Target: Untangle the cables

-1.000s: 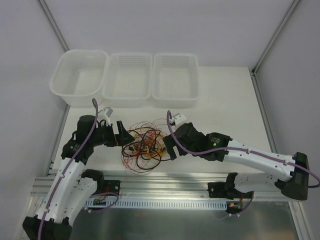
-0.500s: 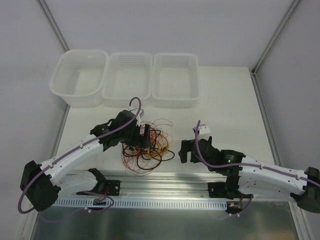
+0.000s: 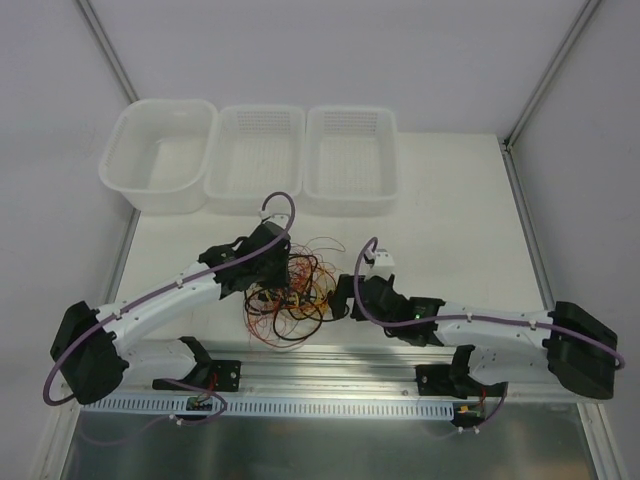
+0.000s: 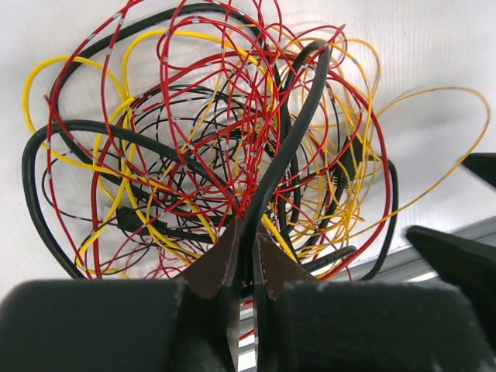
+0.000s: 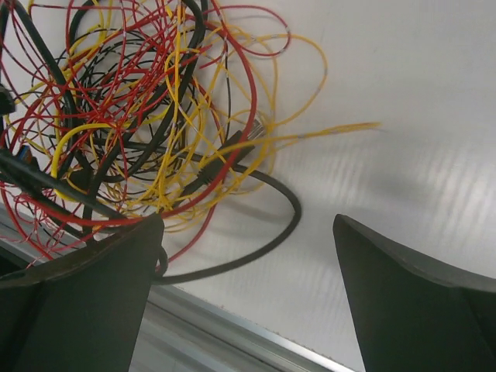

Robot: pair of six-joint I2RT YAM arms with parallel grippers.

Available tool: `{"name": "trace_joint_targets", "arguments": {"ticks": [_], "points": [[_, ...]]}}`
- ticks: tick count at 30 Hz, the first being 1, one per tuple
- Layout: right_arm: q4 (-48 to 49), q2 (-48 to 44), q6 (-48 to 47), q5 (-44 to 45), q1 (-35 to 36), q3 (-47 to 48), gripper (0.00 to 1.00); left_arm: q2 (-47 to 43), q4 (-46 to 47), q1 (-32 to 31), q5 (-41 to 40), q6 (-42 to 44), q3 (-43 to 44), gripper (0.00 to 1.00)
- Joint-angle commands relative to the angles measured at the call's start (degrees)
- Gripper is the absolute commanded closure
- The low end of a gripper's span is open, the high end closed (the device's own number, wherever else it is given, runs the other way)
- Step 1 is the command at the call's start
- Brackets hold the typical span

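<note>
The cables (image 3: pixel 292 298) lie as one tangle of red, yellow and black loops on the white table, just behind its near edge. My left gripper (image 3: pixel 284 274) reaches over the tangle's upper left. In the left wrist view the left gripper (image 4: pixel 248 234) is shut on a thick black cable (image 4: pixel 298 128) that rises out of the tangle (image 4: pixel 194 147). My right gripper (image 3: pixel 341 297) sits low at the tangle's right edge. In the right wrist view the right gripper (image 5: pixel 248 225) stands open with bare table and one black loop (image 5: pixel 271 232) between its fingers; the tangle (image 5: pixel 132 116) is to its left.
Three white plastic bins (image 3: pixel 157 150) (image 3: pixel 256 155) (image 3: pixel 350 155) stand in a row at the back of the table. An aluminium rail (image 3: pixel 330 365) runs along the near edge right below the tangle. White walls close in on both sides.
My left arm swung from the tangle's left side in over it, and its gripper shut on the black cable. My right arm pulled back to the right, then came in again to the tangle's right edge.
</note>
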Motion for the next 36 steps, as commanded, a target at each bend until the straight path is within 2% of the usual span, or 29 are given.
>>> {"name": "trace_joint_targets", "arguments": {"ticks": [1, 3, 5, 9, 10, 12, 13, 15, 16, 19, 25, 28, 30, 31, 33, 35, 36], "points": [[10.91, 7.49, 3.66, -2.28, -0.27, 5.31, 0.05, -5.28, 1.62, -0.23, -1.34, -5.45, -0.85, 1.0], [12.24, 14.34, 3.67, -3.6, -0.44, 7.42, 0.05, -7.14, 2.06, -0.23, -0.98, -6.51, -1.91, 1.0], [13.74, 18.47, 3.84, -3.87, -0.44, 9.98, 0.11, -10.03, 2.5, -0.23, -0.8, -8.35, -3.49, 1.0], [15.41, 26.21, 5.69, -6.32, -2.02, 10.77, 0.31, -15.22, 2.94, -0.23, -0.98, -10.64, -6.21, 1.0], [15.85, 26.66, 6.65, -6.68, -2.46, 10.34, 0.47, -17.23, 2.94, -0.23, -1.07, -10.9, -6.91, 1.0], [16.47, 26.76, 8.14, -7.73, -4.48, 7.88, 0.67, -19.35, 2.94, -0.14, -1.5, -11.0, -7.36, 1.0], [14.64, 25.97, 8.85, -7.74, -5.18, 7.09, 0.86, -21.19, 2.86, -0.14, -1.85, -10.99, -7.45, 1.0], [9.73, 24.22, 10.34, -5.64, -7.56, 6.56, 0.99, -23.04, 2.77, -0.06, -2.29, -11.0, -7.36, 1.0], [3.18, 21.6, 10.44, -4.15, -8.17, 6.64, 0.99, -24.71, 2.85, -0.06, -2.82, -10.73, -7.1, 1.0], [-8.44, 16.32, 10.61, 2.18, -10.37, 5.86, 0.99, -27.52, 2.33, 0.21, -3.87, -10.38, -6.13, 1.0], [-27.78, 0.67, 9.73, 11.76, -17.31, 3.31, 0.99, -31.48, -0.74, 1.52, -7.91, -9.59, -3.41, 1.0], [-34.65, -7.68, 7.38, 13.88, -21.79, 2.78, 0.99, -32.63, -3.64, 1.79, -12.13, -7.83, -1.48, 1.0], [-34.6, -12.85, 2.03, 11.97, -23.12, 3.65, 0.99, -32.37, -4.97, 1.79, -12.76, -7.22, -0.25, 1.0], [-33.03, -13.84, -3.05, 10.21, -23.12, 4.44, 0.91, -32.02, -4.97, 1.79, -12.15, -6.43, -0.07, 1.0], [-31.09, -15.08, -6.6, 5.73, -22.77, 6.99, 0.83, -30.62, -4.97, 1.79, -9.52, -5.9, 0.72, 1.0], [-29.94, -15.0, -9.49, 3.09, -22.59, 8.83, 0.58, -28.95, -4.97, 1.79, -7.75, -5.63, 1.69, 1.0], [-28.2, -14.56, -10.56, -1.45, -22.59, 10.41, 0.38, -27.81, -4.88, 1.79, -5.66, -5.63, 2.3, 1.0]]}}
